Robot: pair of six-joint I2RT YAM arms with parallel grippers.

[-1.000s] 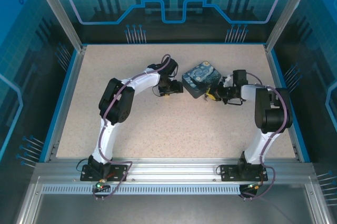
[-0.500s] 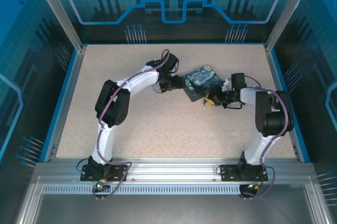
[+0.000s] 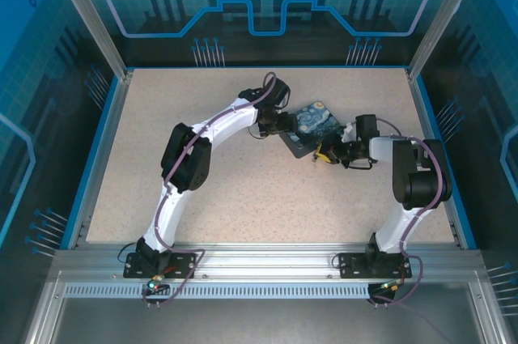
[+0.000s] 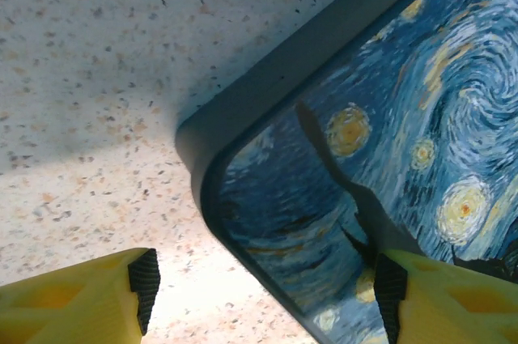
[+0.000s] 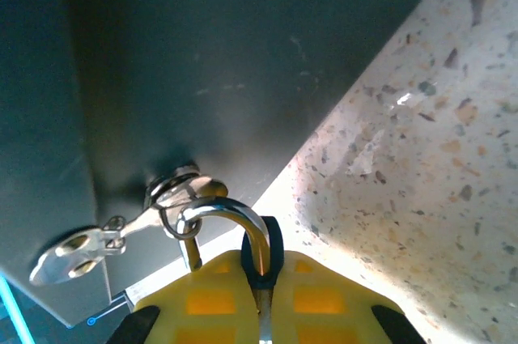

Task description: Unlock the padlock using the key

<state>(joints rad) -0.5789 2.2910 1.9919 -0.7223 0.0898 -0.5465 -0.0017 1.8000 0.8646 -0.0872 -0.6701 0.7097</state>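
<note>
The tiny brass padlock (image 3: pixel 320 152) hangs at the near right side of the Starry Night box (image 3: pixel 314 121). In the right wrist view its chrome shackle (image 5: pixel 235 213) loops through a small ring on the box's dark wall (image 5: pixel 202 53). My right gripper (image 5: pixel 263 261) is shut on the shackle, and its yellow fingers hide the lock body. The key is hidden. My left gripper (image 4: pixel 267 283) is open, with its pads (image 4: pixel 144 278) either side of the box's rounded corner (image 4: pixel 243 198). In the top view the left gripper (image 3: pixel 279 123) is at the box's left edge.
A silver tab (image 5: pixel 77 251) with small holes hangs beside the ring on the box. The speckled tabletop (image 3: pixel 243 190) has a blue rim, and metal frame posts stand at the corners. Both arms bend inward toward the box.
My left arm has swung farther back and right, bringing its open gripper up to the box's left corner. The box has turned slightly. The right gripper stays shut.
</note>
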